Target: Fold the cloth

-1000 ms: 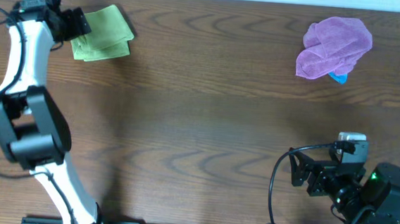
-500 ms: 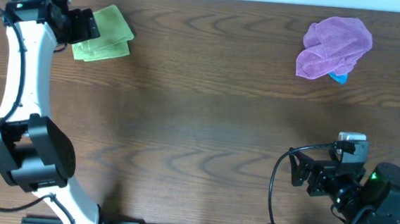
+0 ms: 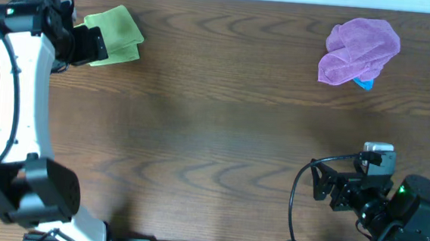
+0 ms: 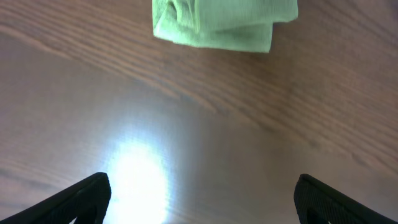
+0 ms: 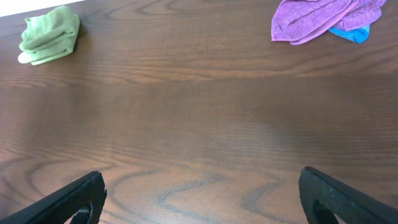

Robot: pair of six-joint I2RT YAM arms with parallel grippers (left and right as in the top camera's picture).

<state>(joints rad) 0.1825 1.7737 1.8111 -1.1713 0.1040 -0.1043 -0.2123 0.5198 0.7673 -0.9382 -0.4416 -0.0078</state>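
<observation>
A folded green cloth (image 3: 118, 32) lies at the far left of the table; it shows at the top of the left wrist view (image 4: 224, 22) and far left in the right wrist view (image 5: 50, 34). A crumpled purple cloth (image 3: 359, 50) lies at the far right over a blue item (image 3: 363, 84); it shows in the right wrist view (image 5: 320, 20). My left gripper (image 3: 93, 45) is open and empty, just left of the green cloth, above the table (image 4: 199, 205). My right gripper (image 3: 318, 185) is open and empty near the front right (image 5: 202, 199).
The brown wooden table (image 3: 214, 136) has a bright glare spot in the left wrist view (image 4: 140, 180). The white left arm (image 3: 20, 84) reaches along the left edge. The table's far edge runs just behind both cloths.
My left gripper has drawn back from the green cloth and moved slightly toward the front. The cloth lies folded where it was. The right arm has not moved.
</observation>
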